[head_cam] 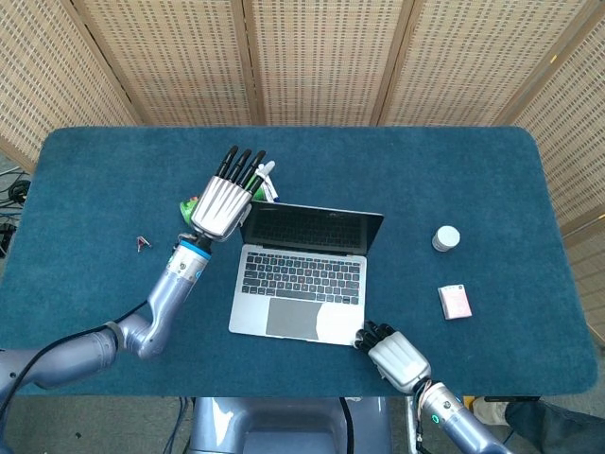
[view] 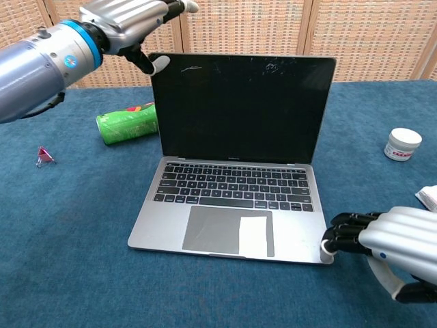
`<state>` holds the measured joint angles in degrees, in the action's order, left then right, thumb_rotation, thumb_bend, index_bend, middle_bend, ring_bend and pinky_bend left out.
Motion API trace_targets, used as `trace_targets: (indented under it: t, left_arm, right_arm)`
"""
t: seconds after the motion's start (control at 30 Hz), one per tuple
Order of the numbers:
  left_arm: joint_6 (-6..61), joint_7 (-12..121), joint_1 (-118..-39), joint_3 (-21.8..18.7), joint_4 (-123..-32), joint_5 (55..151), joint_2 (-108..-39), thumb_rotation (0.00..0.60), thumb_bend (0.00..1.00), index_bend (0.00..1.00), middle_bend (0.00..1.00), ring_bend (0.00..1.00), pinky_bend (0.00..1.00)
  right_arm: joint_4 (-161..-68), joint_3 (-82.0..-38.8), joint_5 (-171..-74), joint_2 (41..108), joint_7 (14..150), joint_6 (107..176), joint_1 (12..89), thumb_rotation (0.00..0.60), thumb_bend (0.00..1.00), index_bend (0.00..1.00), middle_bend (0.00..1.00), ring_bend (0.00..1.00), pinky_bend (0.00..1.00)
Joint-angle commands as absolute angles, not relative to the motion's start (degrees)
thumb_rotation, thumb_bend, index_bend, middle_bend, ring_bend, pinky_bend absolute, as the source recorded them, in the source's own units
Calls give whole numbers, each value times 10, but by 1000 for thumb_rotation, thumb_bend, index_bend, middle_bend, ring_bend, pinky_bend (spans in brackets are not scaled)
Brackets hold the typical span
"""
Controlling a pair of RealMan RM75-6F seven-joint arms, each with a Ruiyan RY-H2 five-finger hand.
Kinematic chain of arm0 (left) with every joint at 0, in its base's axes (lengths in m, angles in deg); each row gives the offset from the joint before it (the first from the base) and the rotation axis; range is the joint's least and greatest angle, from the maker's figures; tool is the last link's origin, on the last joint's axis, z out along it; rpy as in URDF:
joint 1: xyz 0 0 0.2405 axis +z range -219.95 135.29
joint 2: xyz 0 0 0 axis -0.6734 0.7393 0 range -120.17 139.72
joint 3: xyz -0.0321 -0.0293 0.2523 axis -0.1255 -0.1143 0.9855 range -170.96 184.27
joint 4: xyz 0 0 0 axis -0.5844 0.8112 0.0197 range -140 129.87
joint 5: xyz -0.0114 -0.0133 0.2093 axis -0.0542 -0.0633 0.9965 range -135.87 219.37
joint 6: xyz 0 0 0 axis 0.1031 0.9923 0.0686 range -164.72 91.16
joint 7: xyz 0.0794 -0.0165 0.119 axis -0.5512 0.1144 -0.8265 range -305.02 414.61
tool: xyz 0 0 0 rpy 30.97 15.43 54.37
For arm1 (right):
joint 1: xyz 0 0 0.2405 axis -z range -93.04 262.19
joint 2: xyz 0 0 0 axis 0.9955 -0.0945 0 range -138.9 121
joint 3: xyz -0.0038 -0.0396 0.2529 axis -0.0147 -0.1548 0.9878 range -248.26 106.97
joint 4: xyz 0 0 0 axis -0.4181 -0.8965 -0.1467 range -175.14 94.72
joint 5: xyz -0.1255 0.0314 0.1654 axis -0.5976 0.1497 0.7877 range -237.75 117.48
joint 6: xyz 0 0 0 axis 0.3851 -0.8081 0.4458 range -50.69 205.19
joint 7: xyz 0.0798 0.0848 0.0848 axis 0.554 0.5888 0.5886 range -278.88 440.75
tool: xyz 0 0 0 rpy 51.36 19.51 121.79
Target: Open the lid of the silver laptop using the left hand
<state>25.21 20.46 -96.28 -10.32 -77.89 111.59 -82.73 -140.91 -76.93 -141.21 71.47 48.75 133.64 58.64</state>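
Nearest the robot, the right hand (view: pixel 382 242) lay at the table's (head_cam: pixel 95 170) near edge with its dark fingertips (view: pixel 339 234) pressed against the near right corner of the silver laptop (head_cam: pixel 301 284); the fingers were bent down onto that corner, bracing the base rather than wrapping around it. The laptop sat mid-table, slightly left of centre, its lid (view: pixel 242 109) standing upright and open, the dark screen facing the robot and the keyboard (view: pixel 232 188) exposed. To the right, well apart from it, a small pink box (head_cam: pixel 455 302) lay nearer, and a white jar (head_cam: pixel 446 237) stood farther back. To the left a tiny red clip (head_cam: pixel 143 243) lay alone on the cloth. Beyond the lid's far left corner, the left hand (head_cam: pixel 224 200) hovered with fingers extended and apart, holding nothing; only its thumb tip was right at the top corner of the lid, and contact could not be told. Under it lay a green can (view: pixel 128 124) on its side.
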Motion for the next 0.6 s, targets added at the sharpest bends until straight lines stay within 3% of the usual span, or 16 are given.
trace_targets:
  t: [0.03,0.33,0.6]
  left_arm:
    - [267,225,-943,-89,-811,1136,-793,600,469,0,0,0,0]
    - [319,326,-887,-59,-890,1204,-699,600,454,0,0,0,0]
    - [376,419,-827,-60,-915,1209,-627,600,281,0,0,0,0]
  right_arm:
    - [-1414,-767,-1412,712,481,1346,590,600,1000,228,188,81,200]
    - [-1435,-749,-1435,686,511,1399,603,600,1000,228,190,81,200]
    - [-1389,-722,-1478,643,615,1482,625,600,1000,228,190,81,200]
